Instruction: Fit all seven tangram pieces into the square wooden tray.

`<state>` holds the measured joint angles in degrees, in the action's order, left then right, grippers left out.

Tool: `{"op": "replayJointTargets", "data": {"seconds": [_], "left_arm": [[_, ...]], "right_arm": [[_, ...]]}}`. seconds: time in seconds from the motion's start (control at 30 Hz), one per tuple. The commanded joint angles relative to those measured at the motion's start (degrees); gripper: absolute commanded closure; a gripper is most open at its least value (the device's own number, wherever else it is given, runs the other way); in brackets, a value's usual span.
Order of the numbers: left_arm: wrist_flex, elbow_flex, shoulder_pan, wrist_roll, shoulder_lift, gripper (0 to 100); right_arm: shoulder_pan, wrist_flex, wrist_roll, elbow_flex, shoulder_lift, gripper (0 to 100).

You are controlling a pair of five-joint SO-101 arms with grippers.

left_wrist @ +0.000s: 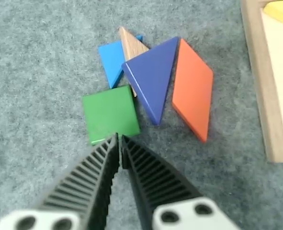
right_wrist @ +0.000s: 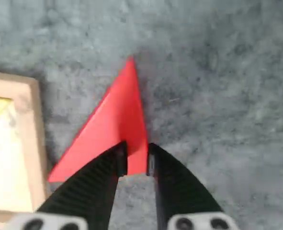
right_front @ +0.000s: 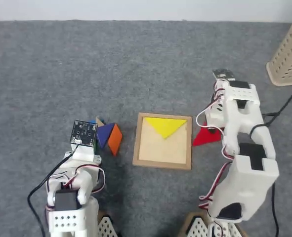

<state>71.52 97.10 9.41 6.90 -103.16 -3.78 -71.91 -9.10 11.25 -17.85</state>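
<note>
Evidently piece two is underway: right jaws are over the red triangle (right_wrist: pixel 115 129), just right of the tray (right_front: pixel 136 143); yellow triangle (right_front: pixel 164 126) already seated at its far side. Left jaws closed, empty, beside the green square (left_wrist: pixel 110 113). Next, probably: pinch, lift, carry left, align.

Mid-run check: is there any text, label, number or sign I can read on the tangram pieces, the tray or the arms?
No readable text in any view.
The green square, red triangle and wooden tray are plain, with no print.
The black camera board on an arm's wrist has marks too small to read.
</note>
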Motion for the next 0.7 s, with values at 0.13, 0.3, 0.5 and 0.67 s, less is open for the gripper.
{"op": "replayJointTargets", "data": {"seconds": [0.13,0.3,0.5,0.67], "left_arm": [[0.4,-0.5,0.2,0.4,0.0,99],[0.4,-0.5,0.2,0.4,0.0,99],[0.4,-0.5,0.2,0.4,0.0,99],[0.4,-0.5,0.2,0.4,0.0,99]], "right_arm": [[3.9,-7.1,7.5,-0.8,16.3,81.3],[13.4,-3.7,12.0,1.6,13.4,80.9],[11.1,-1.4,12.2,1.6,2.9,71.6],[7.7,-0.5,10.0,0.4,-2.3,70.5]]}}
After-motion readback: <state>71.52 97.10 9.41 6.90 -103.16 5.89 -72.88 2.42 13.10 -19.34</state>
